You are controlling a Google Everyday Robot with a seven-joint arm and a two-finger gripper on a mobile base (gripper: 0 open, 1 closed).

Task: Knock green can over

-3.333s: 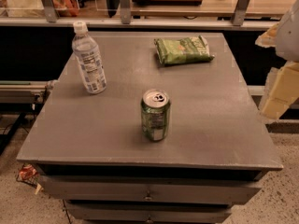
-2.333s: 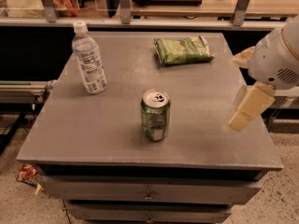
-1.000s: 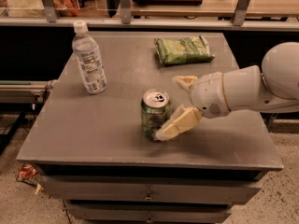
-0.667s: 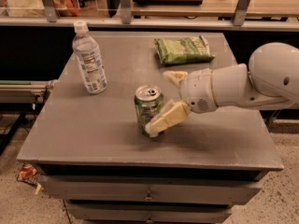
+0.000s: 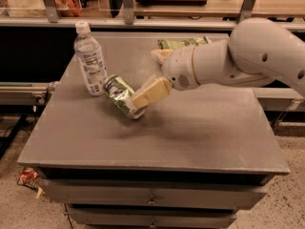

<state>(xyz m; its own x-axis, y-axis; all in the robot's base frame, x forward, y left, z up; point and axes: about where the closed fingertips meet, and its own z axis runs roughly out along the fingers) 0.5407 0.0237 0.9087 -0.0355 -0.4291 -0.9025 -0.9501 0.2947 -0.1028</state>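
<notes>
Green can (image 5: 121, 97) leans steeply on the table (image 5: 190, 128) just beside the bottle (image 5: 90, 61), a finger of the spread-open gripper (image 5: 155, 75) pressed against it. Toppling looks underway; a firm push the same way should lay it flat.

Can (image 5: 119, 95) between bottle (image 5: 90, 61) and end effector (image 5: 146, 80)

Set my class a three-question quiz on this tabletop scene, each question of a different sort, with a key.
1. True or false: the green can stands upright.
2. Which stands nearer the can? A) water bottle B) snack bag
3. Fill in: the hand, fingers spread, meets the can on the picture's ___ side.
Key: 1 false, it is tilted toward the bottle. 2 A. 3 right.
</notes>
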